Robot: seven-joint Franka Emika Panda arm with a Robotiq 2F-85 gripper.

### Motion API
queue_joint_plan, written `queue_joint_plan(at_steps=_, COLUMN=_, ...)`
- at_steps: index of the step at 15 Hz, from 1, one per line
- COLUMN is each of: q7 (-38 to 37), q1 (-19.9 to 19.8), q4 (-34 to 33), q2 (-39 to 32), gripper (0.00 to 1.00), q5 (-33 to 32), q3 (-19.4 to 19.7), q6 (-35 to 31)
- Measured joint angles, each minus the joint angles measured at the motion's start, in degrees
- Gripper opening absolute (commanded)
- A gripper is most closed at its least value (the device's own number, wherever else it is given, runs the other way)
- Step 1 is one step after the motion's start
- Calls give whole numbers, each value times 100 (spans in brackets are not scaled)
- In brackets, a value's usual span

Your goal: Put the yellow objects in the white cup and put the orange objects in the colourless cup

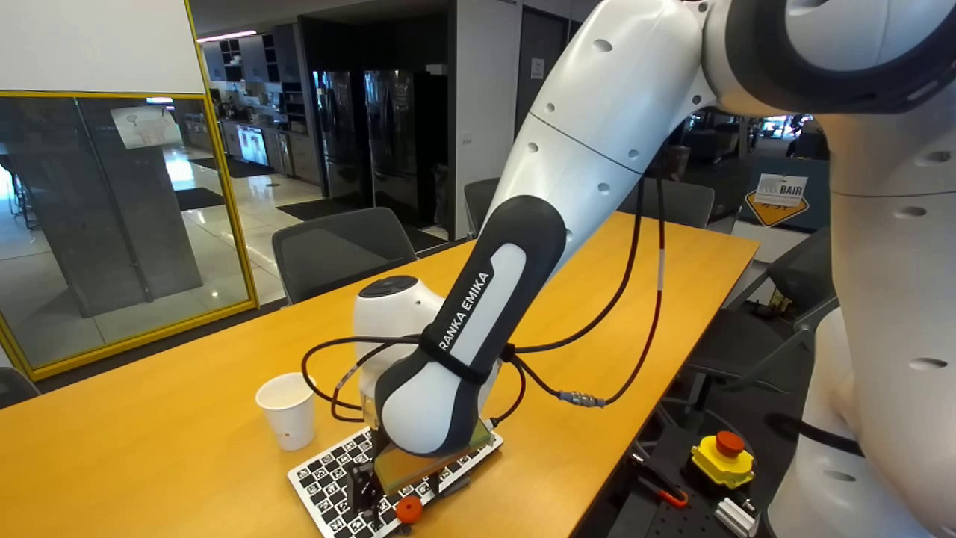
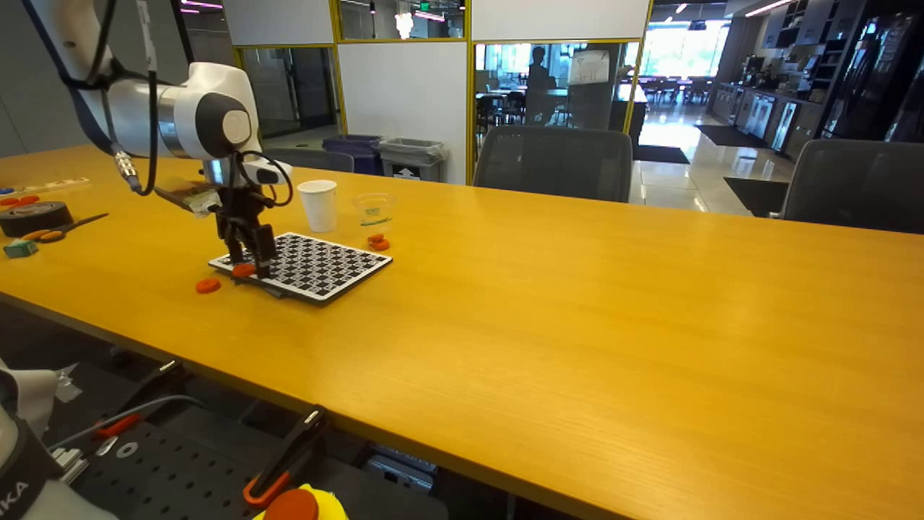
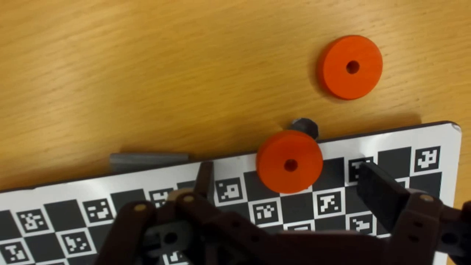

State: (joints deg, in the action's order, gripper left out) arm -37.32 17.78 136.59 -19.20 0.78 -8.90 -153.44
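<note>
Gripper (image 3: 285,176) set low, my fingers (image 3: 381,195) spread wide — I have hold of nothing. Under me runs the long table (image 2: 613,310), and on it lies the checkered board (image 2: 314,267), one edge of it right below the gripper.

White cup (image 1: 290,420): upright, just beside the board. In an exterior view I can see partway down its inner wall, but not to the bottom. No yellow objects show in any view, so I cannot tell whether that half is done; they may be in there.

Colourless cup (image 2: 375,208): upright near the white one. Two orange pieces (image 2: 380,244) show low down, at its base; I read them as inside, seen through the wall, though this angle leaves some doubt. If so, the orange half is partly complete.

Left to do, as I judge it: one orange disc (image 3: 289,161) at the board's edge, between my fingers with a gap on each side, and a second orange disc (image 3: 350,67) on the table, just beside the board. Neither is in a cup. Step in hand — grasping the nearer disc, then carrying it to the colourless cup. Small reddish pieces (image 2: 27,200) lie well away from the board; whether they count, I cannot tell.
</note>
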Motion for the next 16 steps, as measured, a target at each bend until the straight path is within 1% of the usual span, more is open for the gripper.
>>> queue_joint_plan(at_steps=7, q7=-5, q1=90, q4=16, q2=56, gripper=100, q5=0, q3=10, q6=1)
queue_joint_plan(at_steps=16, q7=-7, q1=99, q4=95, q2=167, gripper=100, q5=1, q3=27, q6=19)
